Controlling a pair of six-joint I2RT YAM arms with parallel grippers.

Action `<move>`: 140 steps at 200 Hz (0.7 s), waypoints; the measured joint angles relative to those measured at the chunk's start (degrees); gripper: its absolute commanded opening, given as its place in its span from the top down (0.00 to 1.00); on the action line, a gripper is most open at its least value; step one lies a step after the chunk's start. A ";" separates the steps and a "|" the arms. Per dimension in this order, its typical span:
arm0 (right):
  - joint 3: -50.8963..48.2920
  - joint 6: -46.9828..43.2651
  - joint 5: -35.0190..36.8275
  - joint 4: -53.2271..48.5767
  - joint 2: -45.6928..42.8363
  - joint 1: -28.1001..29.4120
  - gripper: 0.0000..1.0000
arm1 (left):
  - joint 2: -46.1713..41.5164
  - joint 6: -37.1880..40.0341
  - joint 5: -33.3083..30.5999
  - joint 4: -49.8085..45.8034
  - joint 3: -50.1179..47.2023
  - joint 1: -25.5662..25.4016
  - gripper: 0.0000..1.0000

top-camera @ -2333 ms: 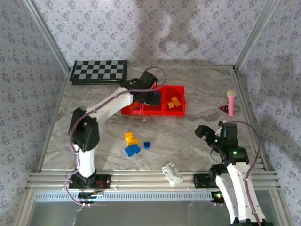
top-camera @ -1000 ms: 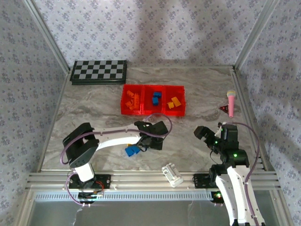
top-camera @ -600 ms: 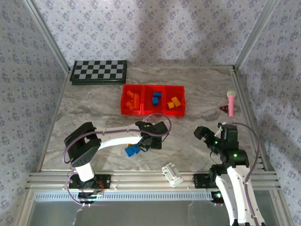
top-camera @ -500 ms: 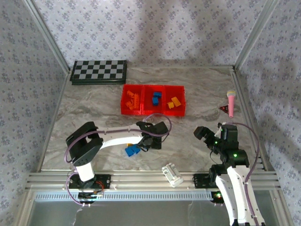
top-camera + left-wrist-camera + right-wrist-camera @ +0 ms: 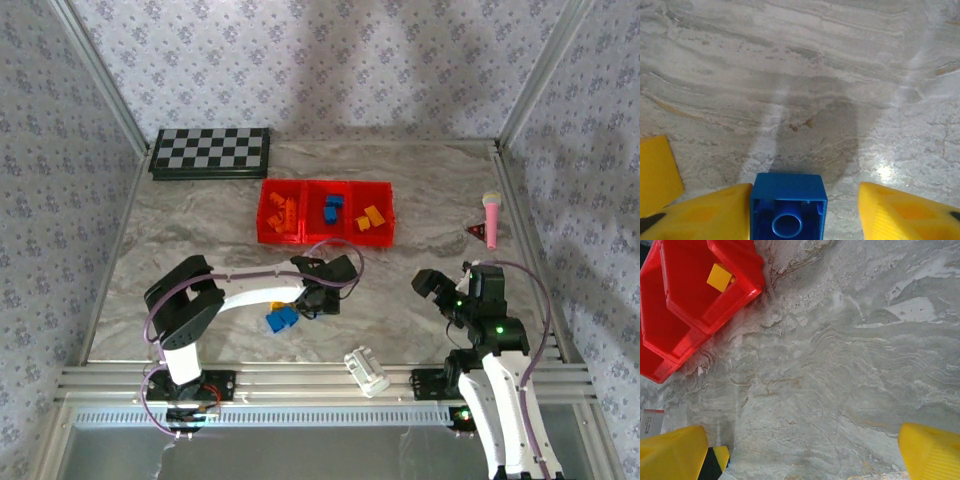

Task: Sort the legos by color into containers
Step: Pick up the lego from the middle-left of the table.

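Left gripper (image 5: pixel 318 298): down low on the marble table (image 5: pixel 200 250), well out from its base. In the wrist view (image 5: pixel 801 202) the jaws are parted around a blue lego. It's released, not pinched!
Blue lego (image 5: pixel 788 200): right between the left gripper's yellow fingers (image 5: pixel 705 215), hollow underside turned to the wrist camera. It's hard up against one finger, with a clear gap to the other.
Yellow lego (image 5: pixel 657 167): lying just outside the finger the blue lego touches, on the marble.
Two blue legos (image 5: pixel 283 318): side by side, just beside the left gripper, on its near-left.
Containers (image 5: pixel 325 238): red row of three, beyond the left gripper toward the far wall, well apart from it.
Container contents: orange legos (image 5: pixel 283 213) in the left bin, blue ones (image 5: pixel 331 208) in the middle, yellow ones (image 5: pixel 372 217) in the right.
Right gripper (image 5: pixel 425 282): hanging above the table off to the right of the left gripper. In the wrist view its fingers are spread wide (image 5: pixel 800 455) over marble.
Right wrist view: the containers (image 5: pixel 735 302) sit ahead and to the upper left, a yellow piece (image 5: pixel 720 276) in the nearest bin.
Checkerboard (image 5: pixel 210 152): far-left corner, past the containers.
Pink microphone toy (image 5: pixel 492 213): beyond the right gripper, near the right rail.
White ribbed cylinder (image 5: pixel 366 370): at the near edge, between the two grippers.
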 measured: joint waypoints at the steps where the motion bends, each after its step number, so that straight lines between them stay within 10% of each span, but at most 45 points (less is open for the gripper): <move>1: -0.02 0.00 -0.02 0.00 0.00 0.00 0.00 | 0.00 -0.07 0.00 0.00 0.00 0.02 0.47; 140: -1.95 0.44 -0.44 0.17 0.00 0.00 0.00 | 0.02 4.09 0.07 -0.09 -0.37 1.90 0.62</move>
